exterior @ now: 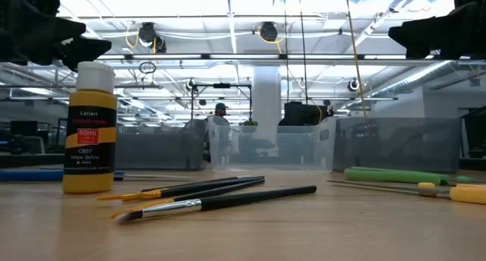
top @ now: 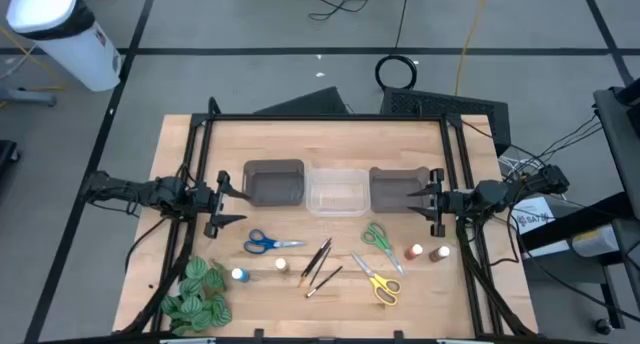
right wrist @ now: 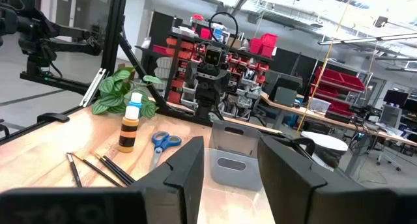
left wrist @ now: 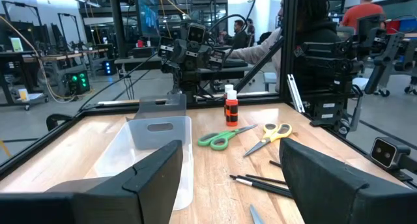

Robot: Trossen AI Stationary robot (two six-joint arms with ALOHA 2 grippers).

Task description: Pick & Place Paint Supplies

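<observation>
Across the back of my table sit the three bins, flanked by both arms. My left gripper hangs with jaws spread, holding nothing; my right gripper is parted too, empty. Nearer the front lie the scissors, then the paintbrushes, then the small paint bottles, all untouched on the wood.

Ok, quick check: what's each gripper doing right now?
Left gripper: fingers open, holding nothing, at the table's left edge beside the left grey bin.
Right gripper: fingers open, holding nothing, at the right edge over the right grey bin.
</observation>
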